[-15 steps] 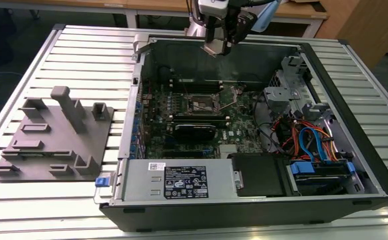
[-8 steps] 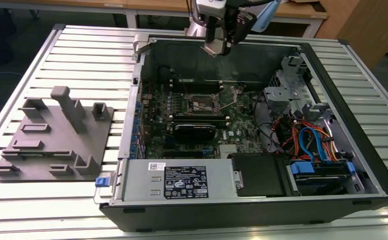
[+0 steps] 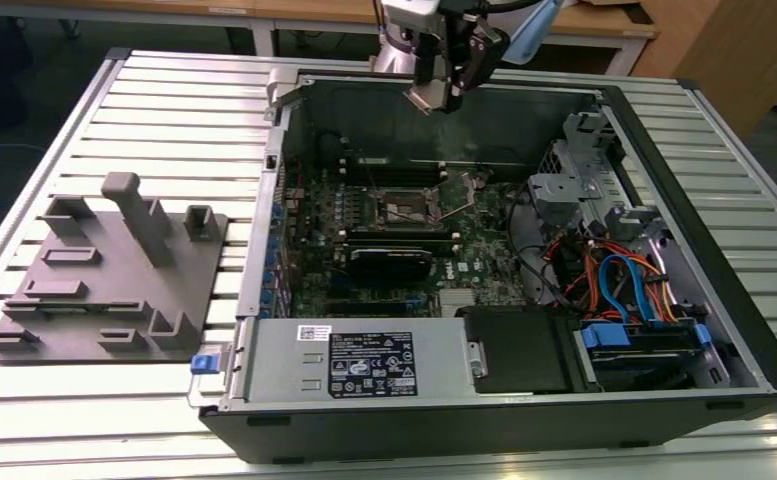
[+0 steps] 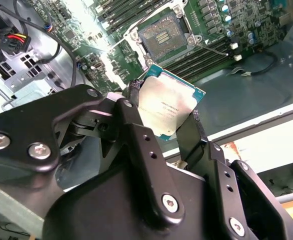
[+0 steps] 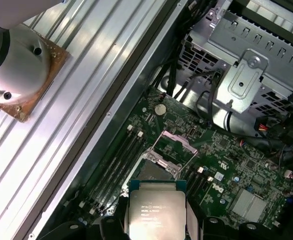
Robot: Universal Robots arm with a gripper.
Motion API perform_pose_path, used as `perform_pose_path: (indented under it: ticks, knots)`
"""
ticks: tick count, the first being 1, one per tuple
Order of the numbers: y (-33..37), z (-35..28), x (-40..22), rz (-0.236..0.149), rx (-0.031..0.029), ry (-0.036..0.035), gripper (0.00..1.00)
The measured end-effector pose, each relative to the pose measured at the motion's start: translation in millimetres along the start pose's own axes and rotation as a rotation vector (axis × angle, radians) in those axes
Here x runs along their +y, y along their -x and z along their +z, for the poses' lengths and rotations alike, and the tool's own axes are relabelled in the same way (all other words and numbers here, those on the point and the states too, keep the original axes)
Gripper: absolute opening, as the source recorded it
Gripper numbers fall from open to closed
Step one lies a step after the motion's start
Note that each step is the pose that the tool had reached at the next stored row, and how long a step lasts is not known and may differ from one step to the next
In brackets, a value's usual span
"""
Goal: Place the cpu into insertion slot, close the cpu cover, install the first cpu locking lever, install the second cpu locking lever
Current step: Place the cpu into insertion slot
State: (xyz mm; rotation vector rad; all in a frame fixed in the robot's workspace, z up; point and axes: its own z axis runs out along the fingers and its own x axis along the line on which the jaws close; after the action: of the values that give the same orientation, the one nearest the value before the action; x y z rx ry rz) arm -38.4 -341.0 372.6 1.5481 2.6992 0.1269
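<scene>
Above the open case, exterior view: the gripper (image 3: 438,98) hangs high over the computer case (image 3: 495,425), close to its far wall. The socket (image 3: 408,208) lies well below it on the green board (image 3: 484,225).
Grip, second wrist view: two black fingers (image 4: 190,135) pinch the chip (image 4: 169,107) by opposite edges, its metal top towards the camera and clear of the board.
Socket, second wrist view: open and dark — nothing is seated in it.
Cover, first wrist view: the cover (image 5: 175,144) stands swung up at one side of the socket, leaving the opening free.
Chip, first wrist view: clamped ahead of the camera, apart from the socket.
Doing it well: probably a matter of squaring the chip's edges to the socket rim, keeping it level, then lowering straight — no sliding across the contacts, and no brushing the raised cover.
</scene>
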Motion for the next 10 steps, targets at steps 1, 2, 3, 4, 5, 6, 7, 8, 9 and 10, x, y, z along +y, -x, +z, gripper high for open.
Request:
perform_pose_path:
  ticks: [1, 2, 3, 4, 5, 6, 7, 8, 9, 10]
  knots:
    - [0.0, 0.0, 0.0, 0.001, 0.0000, 0.0000, 0.54]
    - [0.0, 0.0, 0.0, 0.001, -0.0001, 0.0000, 0.54]
    - [-0.1, 0.0, -0.1, 0.001, -0.0001, 0.0000, 0.54]
    - [-0.2, 0.0, -0.3, 0.001, -0.0001, 0.0001, 0.54]
    - [-0.2, 0.0, -0.3, 0.001, -0.0001, 0.0000, 0.54]
    - [-0.2, 0.0, -0.3, 0.001, 0.0000, 0.0001, 0.54]
    - [-0.2, 0.0, -0.3, 0.001, -0.0001, 0.0001, 0.54]
    - [-0.2, 0.0, -0.3, 0.001, -0.0001, 0.0000, 0.54]
    - [-0.2, 0.0, -0.4, 0.001, -0.0001, 0.0000, 0.54]
    - [-0.2, 0.0, -0.4, 0.001, -0.0001, 0.0000, 0.54]
